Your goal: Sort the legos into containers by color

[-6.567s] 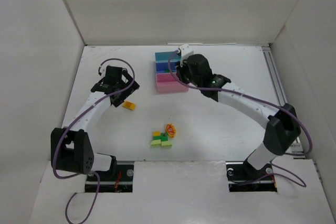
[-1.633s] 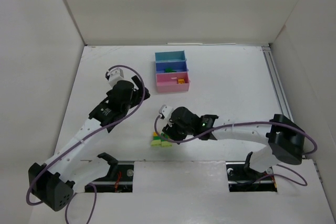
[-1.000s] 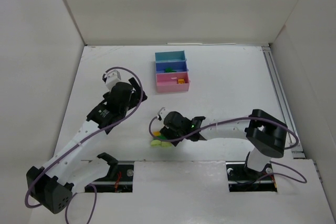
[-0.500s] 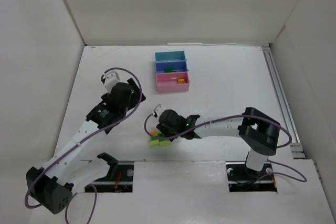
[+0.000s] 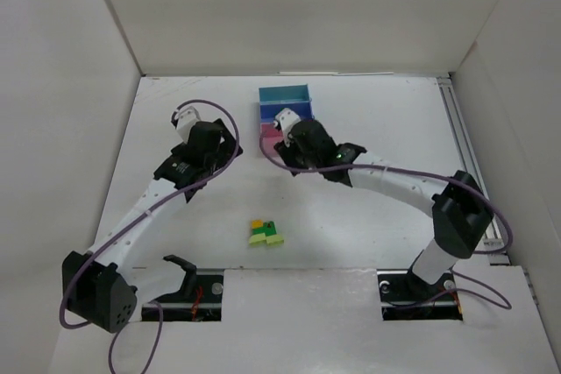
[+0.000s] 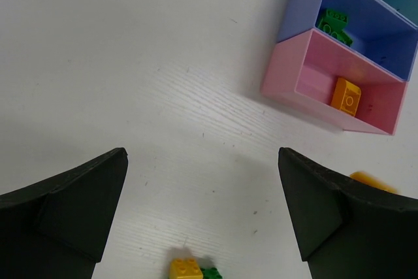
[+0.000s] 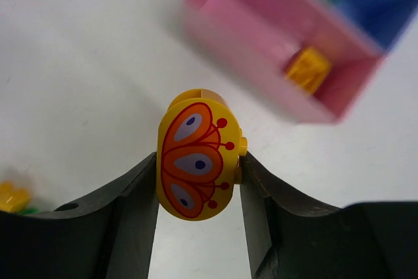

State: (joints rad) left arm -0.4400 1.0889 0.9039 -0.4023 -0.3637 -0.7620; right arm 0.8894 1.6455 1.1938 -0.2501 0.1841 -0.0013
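Note:
My right gripper (image 7: 199,164) is shut on a rounded yellow lego (image 7: 194,161) printed with an orange and red pattern. It holds the piece above the table just in front of the pink container (image 7: 261,37), where an orange brick (image 7: 307,70) lies. A dark green lego (image 6: 334,24) rests in the blue container (image 6: 366,44), and the teal container (image 5: 283,94) is farthest back. Yellow, dark green and light green legos (image 5: 265,233) sit in a small pile near the front. Left of the containers, my left gripper (image 6: 201,155) hangs open above bare table.
White walls close in the table at the back and on both sides. The right arm (image 5: 394,183) reaches across the middle of the table to the containers. The arm bases (image 5: 184,282) stand at the near edge.
My right gripper closed on the patterned yellow lego at the front pile, then carried it back to the pink container. The left arm shifted slightly toward the back.

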